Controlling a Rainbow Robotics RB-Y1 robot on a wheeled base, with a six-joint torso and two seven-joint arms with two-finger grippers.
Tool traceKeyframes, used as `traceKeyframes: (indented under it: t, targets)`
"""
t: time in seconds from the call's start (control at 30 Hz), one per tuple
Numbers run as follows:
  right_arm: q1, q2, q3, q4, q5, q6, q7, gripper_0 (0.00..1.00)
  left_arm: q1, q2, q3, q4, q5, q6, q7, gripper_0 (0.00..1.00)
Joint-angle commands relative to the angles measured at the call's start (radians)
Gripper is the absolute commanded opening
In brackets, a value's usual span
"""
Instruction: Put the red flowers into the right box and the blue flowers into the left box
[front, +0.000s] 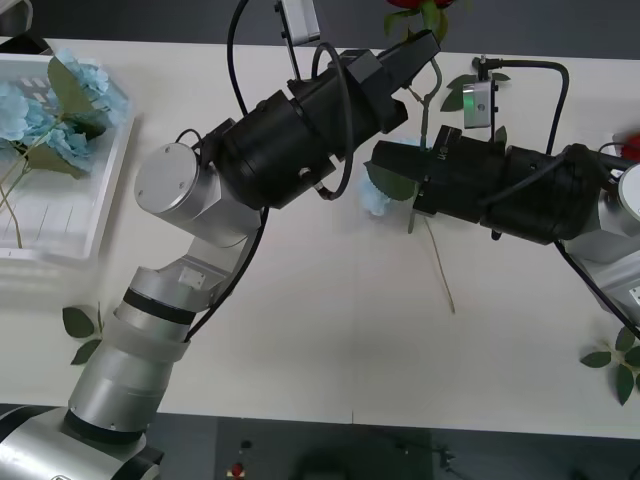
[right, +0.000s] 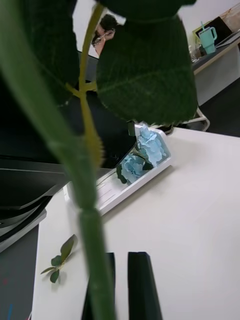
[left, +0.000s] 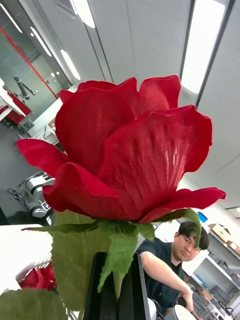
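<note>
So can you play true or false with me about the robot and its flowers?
1. The left gripper is pinching a red rose by its stem. True.
2. The right gripper is holding a red rose too. True: its black fingers are closing on the same rose's green stem with big dark leaves, and in the front view a bit of pale blue bloom peeks out by that arm.
3. Blue flowers already lie in the left box. True.
4. The left box is full of red roses. False: it has blue flowers in it.
5. Loose leaf sprigs lie on the white table. True.
</note>
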Motion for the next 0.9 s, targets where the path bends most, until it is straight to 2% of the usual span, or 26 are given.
traceKeyframes:
  t: [0.03, 0.07, 0.13, 0.17, 0.2, 0.27, 0.43, 0.57, 0.77, 0.83, 0.9]
  targets:
    - [-0.021, 0.009, -0.014, -0.016, -0.017, -0.001, -0.038, 0.0, -0.033, 0.0, -0.007, -0.015, -0.004, -0.013, 0.009, 0.01]
    - [-0.021, 0.009, -0.014, -0.016, -0.02, -0.003, -0.04, 0.0, -0.033, 0.006, -0.007, -0.015, -0.004, -0.022, 0.009, 0.04]
    - [-0.021, 0.009, -0.014, -0.016, -0.023, -0.001, -0.04, 0.0, -0.032, 0.02, -0.007, -0.015, -0.004, -0.028, 0.009, 0.19]
    - [-0.021, 0.009, -0.014, -0.016, -0.023, -0.001, -0.041, 0.0, -0.032, 0.026, -0.007, -0.015, -0.004, -0.032, 0.007, 0.23]
    - [-0.021, 0.009, -0.014, -0.016, -0.024, -0.001, -0.043, 0.0, -0.029, 0.045, -0.007, -0.015, -0.002, -0.041, 0.007, 0.33]
    - [-0.021, 0.007, -0.016, -0.016, -0.032, -0.003, -0.044, 0.0, -0.022, 0.072, -0.007, -0.015, 0.004, -0.041, 0.007, 0.39]
    - [-0.021, -0.011, -0.025, -0.016, -0.06, -0.003, -0.057, 0.0, 0.01, 0.195, -0.007, -0.022, 0.116, -0.03, -0.001, 0.42]
    - [-0.019, -0.073, -0.048, -0.014, -0.061, 0.0, -0.086, 0.0, 0.065, 0.316, -0.007, -0.051, 0.2, -0.019, -0.004, 0.42]
    - [-0.018, -0.278, -0.054, 0.004, -0.061, 0.013, -0.221, 0.0, 0.12, 0.513, 0.007, -0.058, 0.253, -0.002, -0.004, 0.42]
    - [-0.018, -0.336, -0.054, 0.041, -0.058, 0.037, -0.254, 0.0, 0.119, 0.565, 0.005, -0.035, 0.251, -0.002, -0.004, 0.47]
    - [-0.018, -0.393, -0.062, 0.102, -0.053, 0.072, -0.281, 0.0, 0.11, 0.608, 0.004, 0.007, 0.236, -0.001, -0.004, 0.59]
